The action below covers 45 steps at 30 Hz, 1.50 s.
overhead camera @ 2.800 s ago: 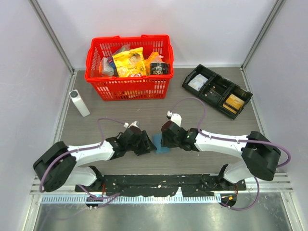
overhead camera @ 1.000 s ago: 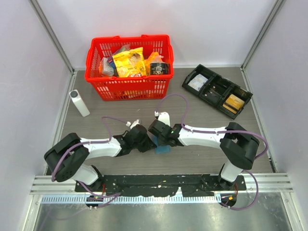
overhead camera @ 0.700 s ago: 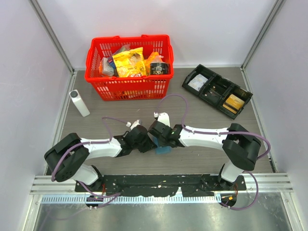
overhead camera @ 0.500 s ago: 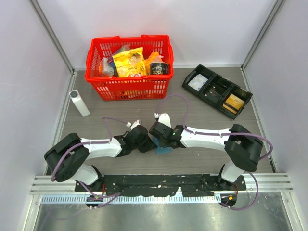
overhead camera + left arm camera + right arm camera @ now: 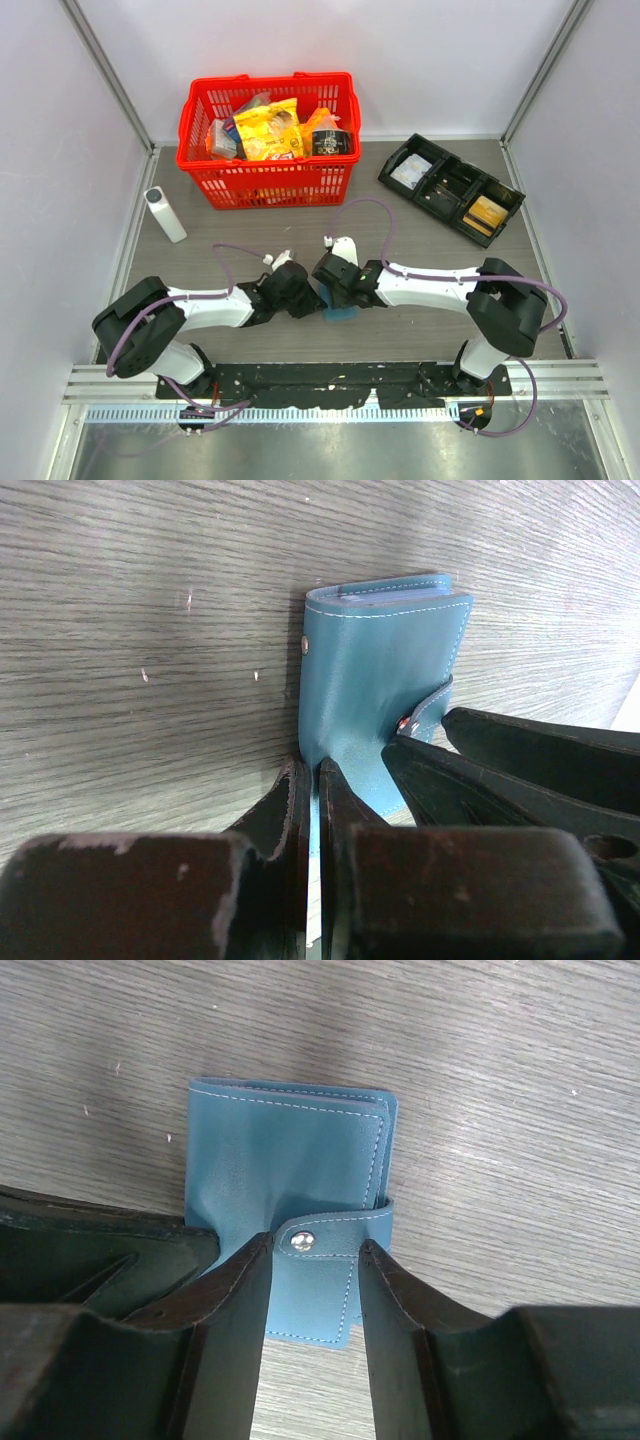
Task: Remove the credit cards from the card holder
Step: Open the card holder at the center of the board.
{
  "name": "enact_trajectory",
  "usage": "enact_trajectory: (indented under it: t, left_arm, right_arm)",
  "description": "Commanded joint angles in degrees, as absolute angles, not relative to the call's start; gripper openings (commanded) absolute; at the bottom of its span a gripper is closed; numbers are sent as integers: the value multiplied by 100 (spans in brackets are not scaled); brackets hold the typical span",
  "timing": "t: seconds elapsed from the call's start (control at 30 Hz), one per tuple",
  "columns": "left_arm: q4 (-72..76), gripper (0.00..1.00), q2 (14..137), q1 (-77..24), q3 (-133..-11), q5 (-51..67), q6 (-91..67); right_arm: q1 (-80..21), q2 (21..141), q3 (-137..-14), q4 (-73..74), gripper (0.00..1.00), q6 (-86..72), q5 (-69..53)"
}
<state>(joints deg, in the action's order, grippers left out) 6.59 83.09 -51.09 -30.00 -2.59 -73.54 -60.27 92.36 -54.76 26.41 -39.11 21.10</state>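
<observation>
The blue card holder (image 5: pixel 340 310) lies closed on the table between the two grippers, its snap strap (image 5: pixel 318 1243) fastened. My left gripper (image 5: pixel 311 780) is shut on the left edge of the card holder (image 5: pixel 375 670), a sliver of blue showing between its fingers. My right gripper (image 5: pixel 315 1250) is open above the card holder (image 5: pixel 285 1150), one finger on each side of the strap's snap end. In the top view the left gripper (image 5: pixel 308 298) and the right gripper (image 5: pixel 334 296) meet over it. The credit cards are hidden.
A red basket (image 5: pixel 268 180) full of packets stands at the back. A black compartment tray (image 5: pixel 450 187) with small white and tan-gold items sits at the back right. A white cylinder (image 5: pixel 165 214) lies at the left.
Since the earliest frame both arms have drawn in closer over the card holder. In the last second the right gripper has shifted slightly right. The left arm has stayed put.
</observation>
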Motion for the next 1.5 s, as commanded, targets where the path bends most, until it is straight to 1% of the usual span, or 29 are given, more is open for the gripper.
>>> enact_trajectory:
  t: [0.0,0.2,0.3,0.37,0.4,0.53,0.63,0.73,1.0,1.2,1.33,1.37,1.4,1.47]
  left_arm:
    - [202,0,8279,-5133,-2962,-571,-7321]
    - [202,0,8306,-5133,-2962,-554,-7321]
    - [202,0,8314,-5133,-2962,-562,-7321]
    - [193,0,8306,-5133,-2953,-571,-7330]
    - [193,0,8306,-5133,-2936,-580,-7339]
    - [193,0,8306,-5142,-2874,-589,-7383]
    - [193,0,8279,-5133,-2804,-606,-7427]
    - [167,0,8218,-5133,-2734,-650,-7453]
    - [70,0,8042,-5133,-2496,-756,-7559]
    - [35,0,7972,-5133,-2461,-773,-7585]
    - [18,0,7963,-5133,-2505,-773,-7541]
    - [18,0,7963,-5133,-2531,-773,-7524]
    - [18,0,7963,-5133,-2575,-773,-7480]
    - [17,0,7963,-5133,-2628,-765,-7436]
  right_arm:
    - [-6029,9378,-5651,2786,45,-3885,2118]
    - [-6029,9685,-5590,2839,47,-3876,2162]
    - [-6029,9721,-5555,2909,43,-3867,2241]
    - [-6029,9703,-5528,2927,34,-3841,2276]
    - [-6029,9694,-5520,2927,33,-3815,2285]
    - [-6012,9668,-5414,2865,22,-3753,2154]
    - [-5968,9642,-5353,2804,10,-3718,2083]
    - [-5924,9554,-5300,2778,1,-3665,2074]
    - [-5485,9053,-5107,2707,1,-3533,2074]
    - [-4888,8666,-4738,2479,1,-3384,1732]
    - [-4737,8332,-4570,2391,2,-3182,1617]
    - [-4746,8219,-4562,2365,3,-3173,1582]
    - [-4746,8113,-4579,2338,7,-3147,1469]
    - [-4834,7981,-4605,2215,25,-3147,1389]
